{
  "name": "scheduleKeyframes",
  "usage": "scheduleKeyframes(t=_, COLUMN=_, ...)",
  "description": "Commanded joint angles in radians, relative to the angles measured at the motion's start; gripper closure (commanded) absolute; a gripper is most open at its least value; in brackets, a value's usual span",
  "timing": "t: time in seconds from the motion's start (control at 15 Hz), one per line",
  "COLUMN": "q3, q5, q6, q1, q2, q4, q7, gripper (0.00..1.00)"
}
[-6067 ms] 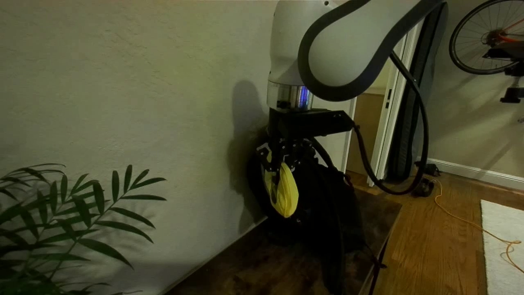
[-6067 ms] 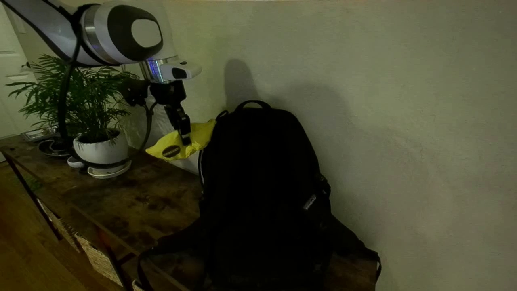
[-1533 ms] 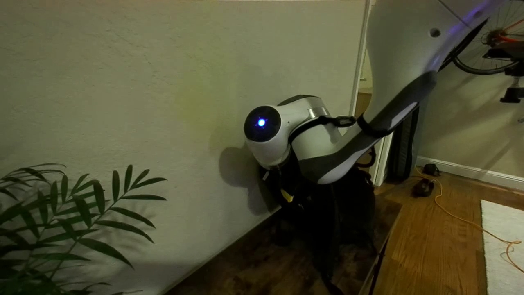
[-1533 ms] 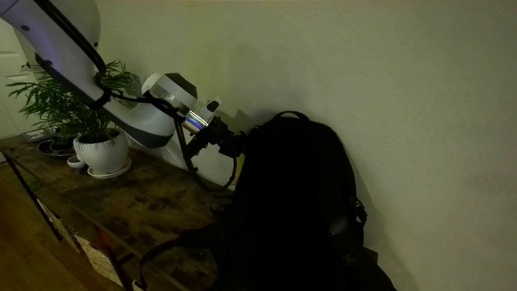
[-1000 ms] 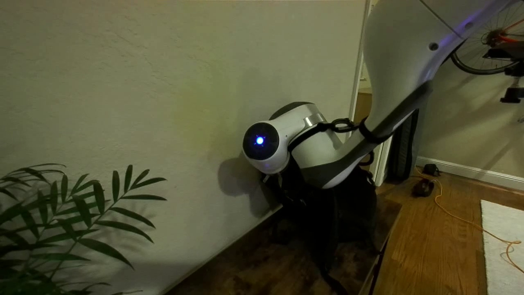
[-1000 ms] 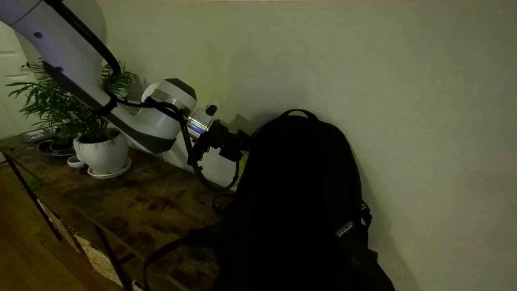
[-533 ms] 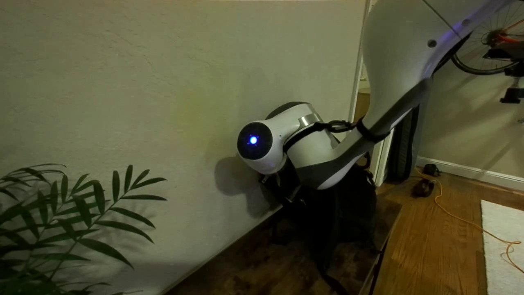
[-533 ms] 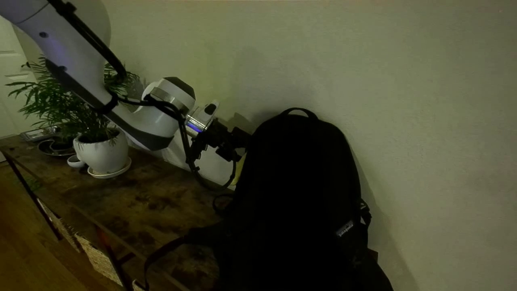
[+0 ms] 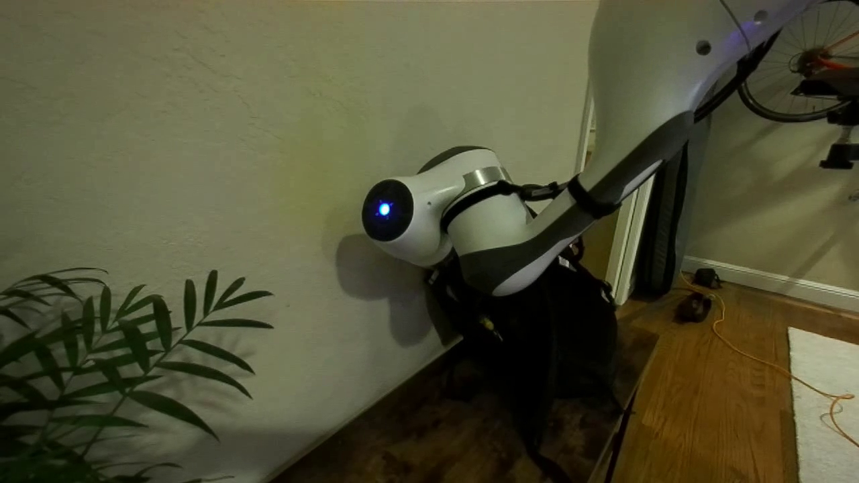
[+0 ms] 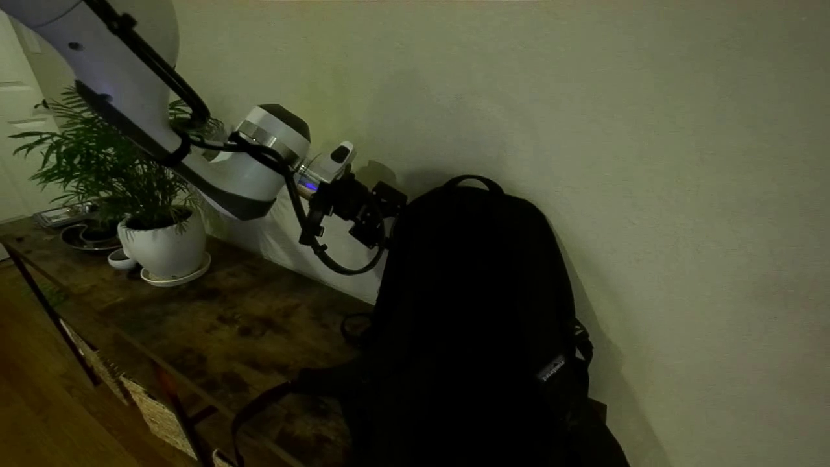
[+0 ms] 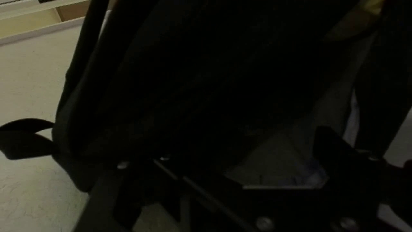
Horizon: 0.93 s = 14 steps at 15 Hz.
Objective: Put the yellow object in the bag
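Bag (image 10: 476, 311) black, rounded, matte; yellow object (image 9: 487, 325) mere sliver, shape unclear.

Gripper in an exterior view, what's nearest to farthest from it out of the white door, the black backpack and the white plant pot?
1. Black backpack: immediately to picture right; contact unclear.
2. White plant pot: well off to picture left.
3. White door: background, far left edge.

Gap, in an exterior view: over the table (image 10: 259, 337), left of centre, between white pot (image 10: 165, 250) and black backpack (image 10: 480, 311). Obstacles: robot arm (image 10: 130, 91), upper left; cable loop (image 10: 350, 272), mid-frame (just beside the backpack); wall (image 10: 648, 130), behind.
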Motion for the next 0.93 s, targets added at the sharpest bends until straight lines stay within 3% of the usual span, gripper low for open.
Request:
scheduleKeyframes(t=0.0, q3=0.051, q5=0.027, q6=-0.036, q1=-0.031, q2=-0.038, q4=-0.001, q7=-0.078, gripper=0.00)
scheduleKeyframes(t=0.47, q3=0.181, q5=0.397, q6=0.003, q1=-0.094, q2=-0.112, q4=0.004, q7=-0.283, gripper=0.00)
scheduleKeyframes(t=0.87, q3=0.185, q5=0.772, q6=-0.034, q1=-0.084, q2=-0.216, q4=-0.028, q7=-0.481, gripper=0.00)
